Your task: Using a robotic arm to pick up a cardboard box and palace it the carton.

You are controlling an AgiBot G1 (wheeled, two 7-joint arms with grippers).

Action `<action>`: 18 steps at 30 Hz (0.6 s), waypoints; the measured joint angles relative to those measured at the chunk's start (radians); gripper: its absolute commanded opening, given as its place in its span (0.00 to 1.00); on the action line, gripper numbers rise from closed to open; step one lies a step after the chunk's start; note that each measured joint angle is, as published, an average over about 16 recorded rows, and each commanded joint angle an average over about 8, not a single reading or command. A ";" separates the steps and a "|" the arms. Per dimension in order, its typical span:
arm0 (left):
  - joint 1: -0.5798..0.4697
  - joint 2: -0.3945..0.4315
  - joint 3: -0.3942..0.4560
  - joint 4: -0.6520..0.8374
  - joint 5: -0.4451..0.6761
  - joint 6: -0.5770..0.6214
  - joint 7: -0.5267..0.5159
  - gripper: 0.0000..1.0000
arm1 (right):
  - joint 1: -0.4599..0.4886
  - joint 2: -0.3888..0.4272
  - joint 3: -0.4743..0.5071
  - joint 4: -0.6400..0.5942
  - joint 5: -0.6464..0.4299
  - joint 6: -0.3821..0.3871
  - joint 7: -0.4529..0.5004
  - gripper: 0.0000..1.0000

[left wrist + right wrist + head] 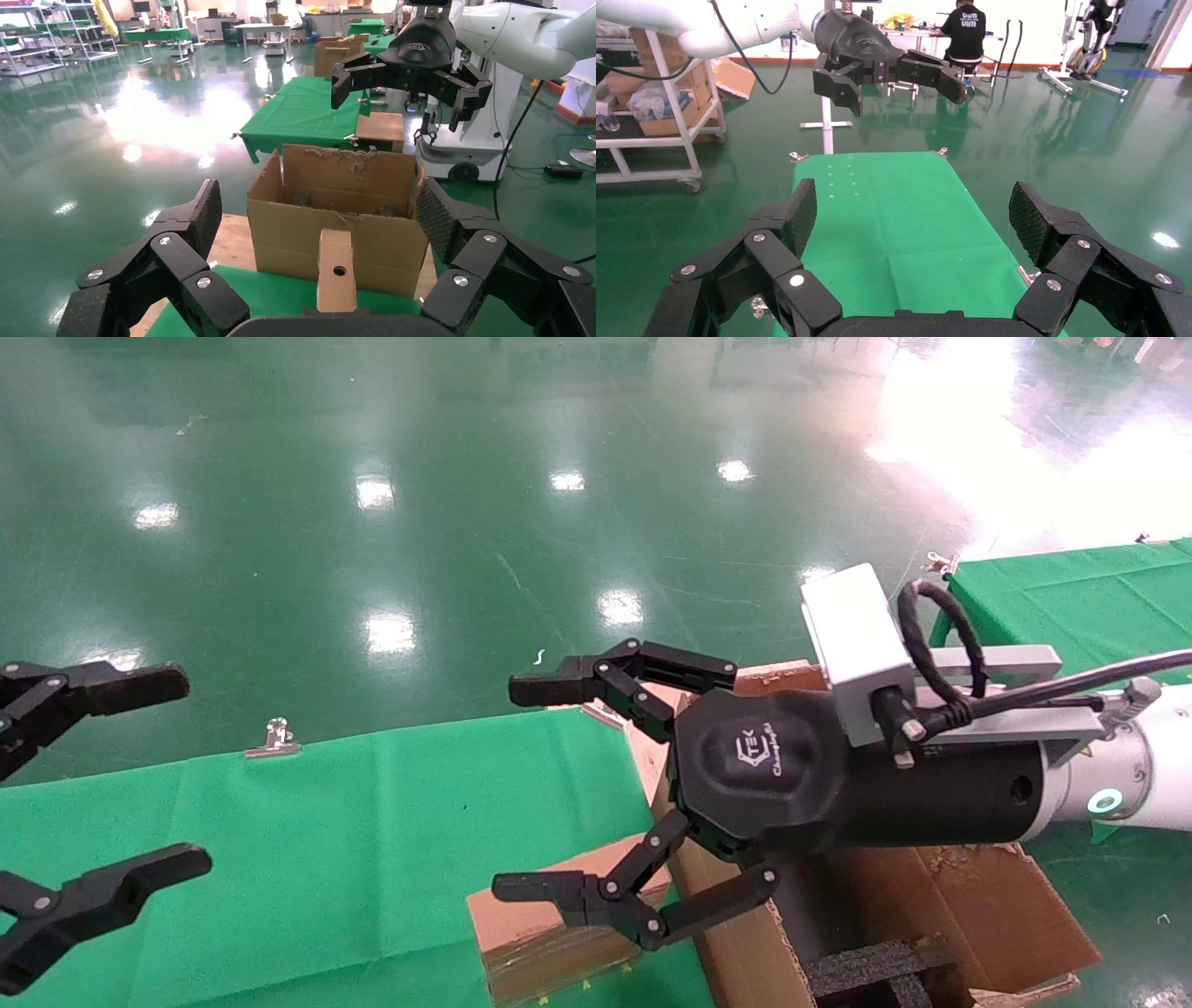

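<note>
The small brown cardboard box [535,947] lies on the green table right beside the large carton [978,915]. The carton has torn flaps and black foam [875,971] inside. My right gripper [521,789], on the white arm with the teal ring [1106,801], hangs open and empty above the box and the carton's near flap. My left gripper [158,775] is open and empty at the table's left end. In the left wrist view the box [336,270], with one round hole, stands in front of the carton [281,225], between my open left gripper's [320,214] fingers but farther off.
The green cloth table [326,859] stretches left of the box, with a metal clip [275,738] on its far edge. A second green table [1071,598] stands at the right. Glossy green floor lies beyond. The right wrist view shows only cloth [898,225] under my right gripper [916,214].
</note>
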 measured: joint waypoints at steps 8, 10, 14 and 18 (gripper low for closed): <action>0.000 0.000 0.000 0.000 0.000 0.000 0.000 1.00 | 0.000 0.000 0.000 0.000 0.000 0.000 0.000 1.00; 0.000 0.000 0.000 0.000 0.000 0.000 0.000 1.00 | 0.000 0.000 0.000 0.000 0.000 0.000 0.000 1.00; 0.000 0.000 0.000 0.000 0.000 0.000 0.000 0.77 | 0.000 0.000 0.000 0.000 0.000 0.000 0.000 1.00; 0.000 0.000 0.000 0.000 0.000 0.000 0.000 0.27 | 0.000 0.000 0.000 0.000 0.000 0.000 0.000 1.00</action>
